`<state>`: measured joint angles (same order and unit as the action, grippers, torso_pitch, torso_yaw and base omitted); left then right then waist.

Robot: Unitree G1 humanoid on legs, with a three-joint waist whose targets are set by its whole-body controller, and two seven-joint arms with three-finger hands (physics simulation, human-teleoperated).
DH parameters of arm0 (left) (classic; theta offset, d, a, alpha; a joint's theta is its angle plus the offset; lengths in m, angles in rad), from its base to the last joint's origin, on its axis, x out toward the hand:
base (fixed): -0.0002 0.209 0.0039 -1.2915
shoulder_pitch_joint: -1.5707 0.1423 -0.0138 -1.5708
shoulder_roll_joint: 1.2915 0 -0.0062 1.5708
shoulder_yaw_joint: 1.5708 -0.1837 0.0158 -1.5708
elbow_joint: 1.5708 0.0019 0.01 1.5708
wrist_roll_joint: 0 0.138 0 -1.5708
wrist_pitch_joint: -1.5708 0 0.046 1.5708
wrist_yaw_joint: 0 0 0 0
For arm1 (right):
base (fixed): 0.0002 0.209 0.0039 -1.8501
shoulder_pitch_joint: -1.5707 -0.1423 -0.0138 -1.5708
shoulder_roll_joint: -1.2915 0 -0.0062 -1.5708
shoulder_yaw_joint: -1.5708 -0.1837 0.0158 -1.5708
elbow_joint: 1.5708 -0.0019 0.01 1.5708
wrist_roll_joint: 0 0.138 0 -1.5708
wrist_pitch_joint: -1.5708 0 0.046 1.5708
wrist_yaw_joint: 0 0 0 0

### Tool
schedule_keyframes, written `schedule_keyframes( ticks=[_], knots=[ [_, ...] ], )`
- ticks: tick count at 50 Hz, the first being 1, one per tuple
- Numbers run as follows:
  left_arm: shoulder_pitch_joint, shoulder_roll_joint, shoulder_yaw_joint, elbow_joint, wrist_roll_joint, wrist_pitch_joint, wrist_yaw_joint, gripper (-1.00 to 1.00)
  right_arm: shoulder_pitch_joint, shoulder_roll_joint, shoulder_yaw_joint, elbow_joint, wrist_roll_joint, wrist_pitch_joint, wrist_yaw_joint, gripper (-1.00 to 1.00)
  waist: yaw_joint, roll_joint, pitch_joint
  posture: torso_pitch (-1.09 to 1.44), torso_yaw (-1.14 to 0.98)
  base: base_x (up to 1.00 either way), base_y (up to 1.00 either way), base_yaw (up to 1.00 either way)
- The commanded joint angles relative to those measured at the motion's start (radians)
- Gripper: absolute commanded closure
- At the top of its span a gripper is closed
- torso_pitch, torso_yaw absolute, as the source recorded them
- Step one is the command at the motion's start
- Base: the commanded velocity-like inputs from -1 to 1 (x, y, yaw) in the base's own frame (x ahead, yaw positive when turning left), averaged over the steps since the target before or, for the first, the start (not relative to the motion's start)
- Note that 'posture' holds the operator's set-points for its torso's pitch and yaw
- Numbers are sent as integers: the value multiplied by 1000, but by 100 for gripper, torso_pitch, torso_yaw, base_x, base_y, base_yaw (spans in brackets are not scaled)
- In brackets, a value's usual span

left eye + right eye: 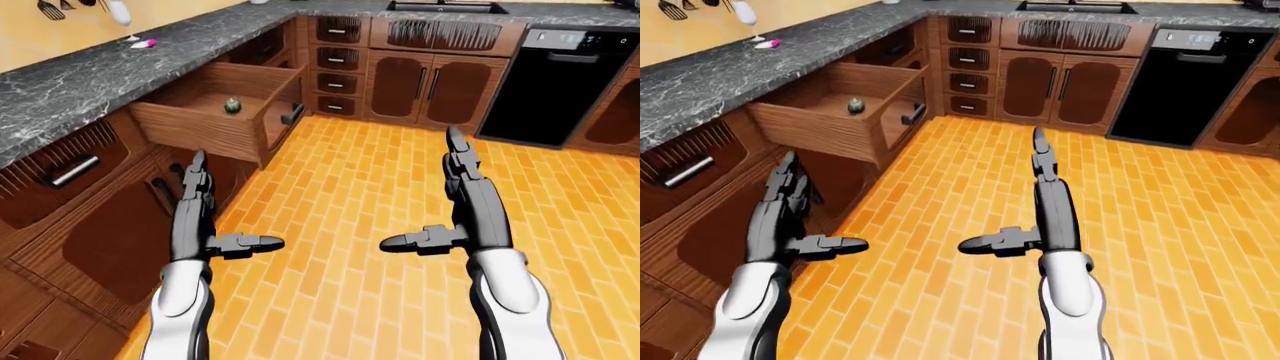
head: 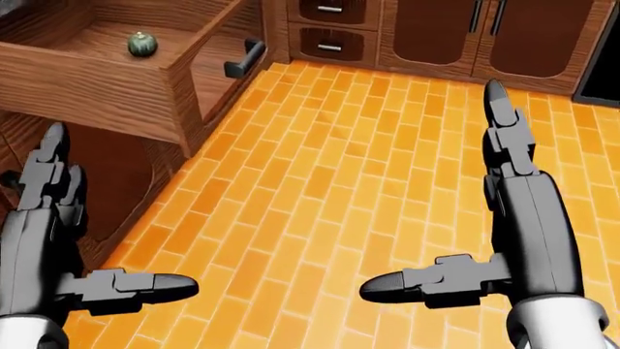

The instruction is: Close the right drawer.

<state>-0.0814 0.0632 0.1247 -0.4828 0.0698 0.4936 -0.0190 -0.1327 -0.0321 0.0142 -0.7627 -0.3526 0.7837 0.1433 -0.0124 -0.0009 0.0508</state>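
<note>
Upper left of the left-eye view, under a speckled grey stone counter (image 1: pixel 70 90), a boxy grained-wood drawer (image 1: pixel 205 129) stands pulled out, a small round green squash (image 1: pixel 232 106) inside. Over glossy orange brick floor (image 1: pixel 350 187), the left hand (image 1: pixel 200 217) and right hand (image 1: pixel 455 199) hang spread and empty.

The pulled-out wooden drawer (image 1: pixel 215 120) juts from the cabinet run under the speckled dark stone counter (image 1: pixel 90 79), at the left of the left-eye view. Inside the drawer lies a small round green gourd (image 1: pixel 232 106). Beyond the drawer, toward the view's top, stands a stack of small wooden drawers (image 1: pixel 336 66); right of those, the black dishwasher (image 1: pixel 555 86). Below the drawer spreads the orange brick floor (image 1: pixel 350 195).
</note>
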Motion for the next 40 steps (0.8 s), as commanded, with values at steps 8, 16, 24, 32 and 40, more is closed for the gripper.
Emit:
schedule_keyframes(
  ticks=[8,16,24,32,40],
  knots=[
    [-15,7,11,-45,2,-31,5,-100,-22,-1,19,-34,-10,-21,2,-100,1,86,-9,0,0,46,0,0],
    [-12,6,9,-70,1,-13,4,-100,-16,0,29,-46,-36,3,17,-100,27,-2,-43,0,0,29,12,0],
    [-13,4,4,-67,8,-15,6,-100,-7,0,26,-39,-47,-9,21,-100,6,-23,-48,0,0,0,12,0],
    [-13,5,9,-60,4,-22,6,-100,-10,5,27,-41,-54,-8,26,-100,6,73,-59,0,0,0,32,0],
    [-7,6,13,-58,-1,-29,4,-100,-8,7,34,-53,-60,-1,28,-100,13,29,-49,0,0,0,36,0]
  ],
)
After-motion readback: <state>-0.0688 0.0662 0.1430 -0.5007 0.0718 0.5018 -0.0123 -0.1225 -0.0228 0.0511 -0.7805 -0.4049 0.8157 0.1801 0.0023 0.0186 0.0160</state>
